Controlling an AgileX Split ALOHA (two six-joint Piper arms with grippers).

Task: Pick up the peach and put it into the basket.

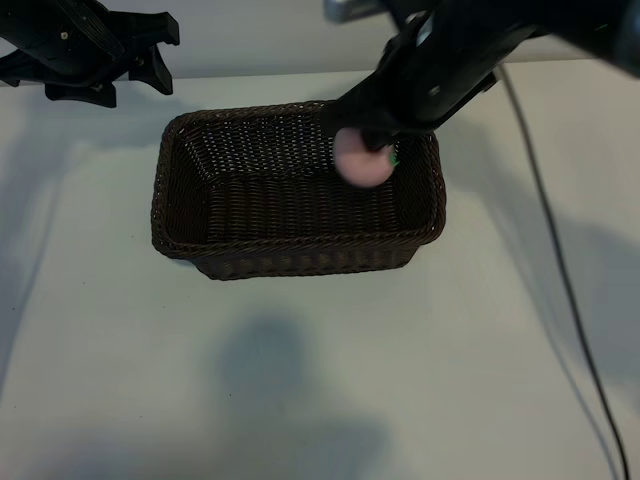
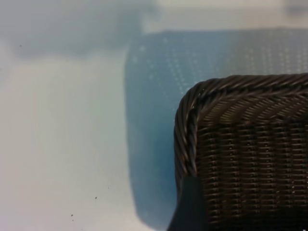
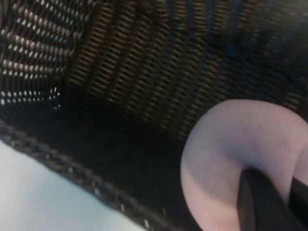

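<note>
The pale-pink peach (image 1: 362, 160) hangs over the right end of the dark-brown wicker basket (image 1: 300, 238), pinched from above by my right gripper (image 1: 375, 138). Up close in the right wrist view, the peach (image 3: 236, 154) sits against a dark fingertip (image 3: 260, 202), with the basket's woven inside wall and braided rim (image 3: 72, 168) behind and below it. My left gripper (image 1: 140, 60) is parked at the table's far left corner, open and holding nothing. One of its fingertips (image 2: 192, 207) shows beside a rounded basket corner (image 2: 192, 110).
The basket stands in the middle of a white table (image 1: 300, 380). A black cable (image 1: 560, 270) runs down the table's right side. A rounded shadow falls on the table in front of the basket.
</note>
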